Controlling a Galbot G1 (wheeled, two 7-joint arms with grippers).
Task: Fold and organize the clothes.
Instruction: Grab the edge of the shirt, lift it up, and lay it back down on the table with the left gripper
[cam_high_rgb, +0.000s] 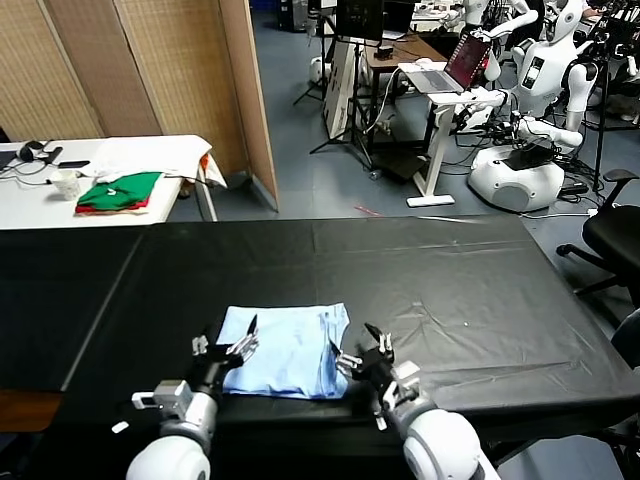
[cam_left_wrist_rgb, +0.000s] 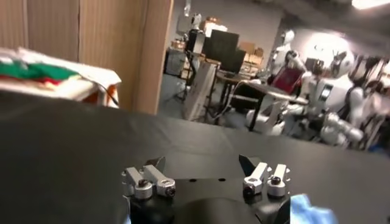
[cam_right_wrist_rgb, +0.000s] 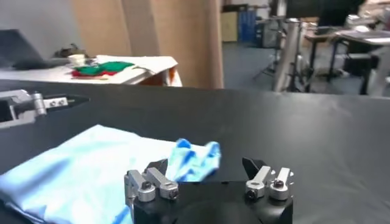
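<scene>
Both arms are seen reaching forward from the near edge of the black table (cam_high_rgb: 450, 290), wrists low and fingers pointed away from the robot. The left gripper (cam_high_rgb: 228, 347) is held above the table at the near left corner of the T-shirt (cam_high_rgb: 288, 350), its jaws spread wide and nothing gripped between them. The right gripper (cam_high_rgb: 362, 350) is posed likewise at the shirt's near right edge — jaws apart, empty.

The pale light-blue T-shirt is laid folded into a rough rectangle, flat over most of its surface, with soft creases. In the right wrist view its far right corner (cam_right_wrist_rgb: 194, 159) is bunched into a small raised ruffle just ahead of the right gripper's (cam_right_wrist_rgb: 209, 170) open fingers (cam_right_wrist_rgb: 150, 181).

The shirt lies between the two grippers, near the table's front edge; the left gripper's fingertips are not touching the cloth; whether either of the right gripper's touches it cannot be told. In the left wrist view only a sliver of blue fabric (cam_left_wrist_rgb: 311, 211) is shown beside the left gripper (cam_left_wrist_rgb: 204, 172). A green and red folded pile (cam_high_rgb: 118, 192) rests on a white table (cam_high_rgb: 30, 195) well apart, far left.
</scene>
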